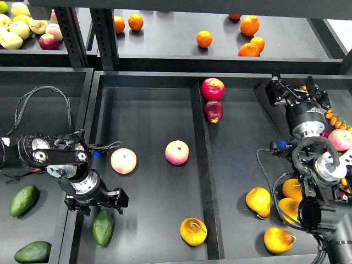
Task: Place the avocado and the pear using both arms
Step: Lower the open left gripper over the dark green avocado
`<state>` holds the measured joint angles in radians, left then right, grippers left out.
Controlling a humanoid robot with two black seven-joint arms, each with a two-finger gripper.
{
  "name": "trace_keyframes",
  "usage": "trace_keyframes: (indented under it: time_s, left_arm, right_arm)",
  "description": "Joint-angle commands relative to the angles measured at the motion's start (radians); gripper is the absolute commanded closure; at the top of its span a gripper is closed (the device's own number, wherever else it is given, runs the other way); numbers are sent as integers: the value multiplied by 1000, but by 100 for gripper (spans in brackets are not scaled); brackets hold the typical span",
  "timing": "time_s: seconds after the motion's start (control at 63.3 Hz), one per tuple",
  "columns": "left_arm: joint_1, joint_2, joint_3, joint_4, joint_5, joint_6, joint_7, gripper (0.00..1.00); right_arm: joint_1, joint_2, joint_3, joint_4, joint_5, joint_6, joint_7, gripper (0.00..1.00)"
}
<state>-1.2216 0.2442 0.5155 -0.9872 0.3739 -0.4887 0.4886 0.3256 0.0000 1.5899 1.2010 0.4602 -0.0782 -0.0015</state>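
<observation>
Avocado: the avocado lies at the front left corner of the middle tray, just below the left gripper, near it but whether touching cannot be told.
Left fingers: dark and seen from behind; spread open, nothing between them.
Pear: the pear lies at the front right of the same tray, beside the divider, well apart from both grippers.
Right fingers: the right gripper sits high over the right tray, far from the pear; its fingers look spread, nothing between them.
Nearby: two pink-yellow fruits mid-tray; two more avocados on the left; yellow pears beside the right arm.
Surroundings: dark trays, a shelf with oranges behind.
</observation>
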Motion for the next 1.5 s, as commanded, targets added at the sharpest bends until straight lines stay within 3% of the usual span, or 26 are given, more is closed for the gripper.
trace_keyframes:
  time_s: [0.0, 1.264, 1.374, 1.485]
  left_arm:
    - [10, -6, 1, 10, -1, 0, 0, 0]
    - [139, -120, -2, 212, 5, 0, 0, 1]
    - [142, -129, 0, 214, 5, 0, 0, 5]
    - [154, -134, -14, 222, 2, 0, 0, 16]
  right_arm:
    - [0, 0, -1, 0, 0, 0, 0, 0]
    - [-10, 0, -1, -1, 2, 14, -6, 0]
    - [-14, 0, -1, 0, 2, 15, -6, 0]
    - [-14, 0, -1, -1, 2, 15, -6, 0]
